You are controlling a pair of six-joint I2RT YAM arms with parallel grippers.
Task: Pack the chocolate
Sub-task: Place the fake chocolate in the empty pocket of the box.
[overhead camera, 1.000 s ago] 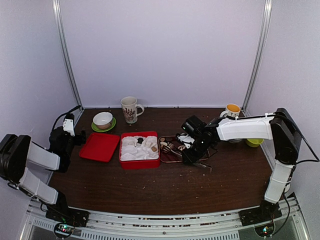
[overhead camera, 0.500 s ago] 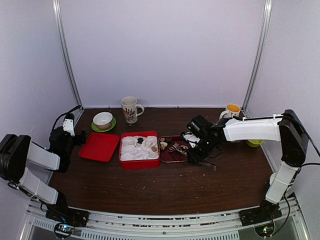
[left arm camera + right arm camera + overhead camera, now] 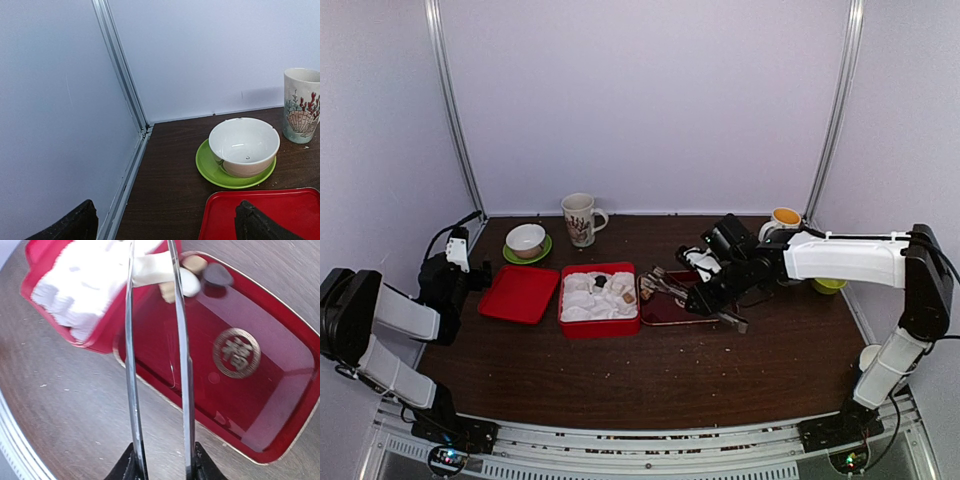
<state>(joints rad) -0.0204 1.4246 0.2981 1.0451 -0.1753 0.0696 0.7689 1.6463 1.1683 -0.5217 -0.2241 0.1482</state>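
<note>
Now, right gripper [image 3: 162,466]: clamped across the middle of the metal tongs [image 3: 131,365], whose two blades run nearly parallel with a narrow gap between them.
Tong tips: over the far left corner of the dark red tray [image 3: 280,390], right beside the wall of the red box [image 3: 102,337]. A cream piece shows between them; I cannot tell whether it is held or only lies underneath.
Chocolate [image 3: 218,275]: a dark lump with tan and cream bits bunched in that tray corner. A few more pieces lie in the box's white insert [image 3: 582,298].
Edges: tray and box lie side by side, about touching. The red lid [image 3: 518,293] lies just left of the box.
Room: bare table [image 3: 650,380] from box and tray to the near edge, and to the right of the tray.
Left gripper [image 3: 167,227]: fingers spread wide with nothing between them, by the left wall near the lid's corner, the white bowl [image 3: 243,145] and its green saucer [image 3: 207,170].
Change: the right arm has stretched out and its elbow has swung right. The tong tips have shifted from mid-tray toward the far corner. Left arm, box and lid are unmoved.
</note>
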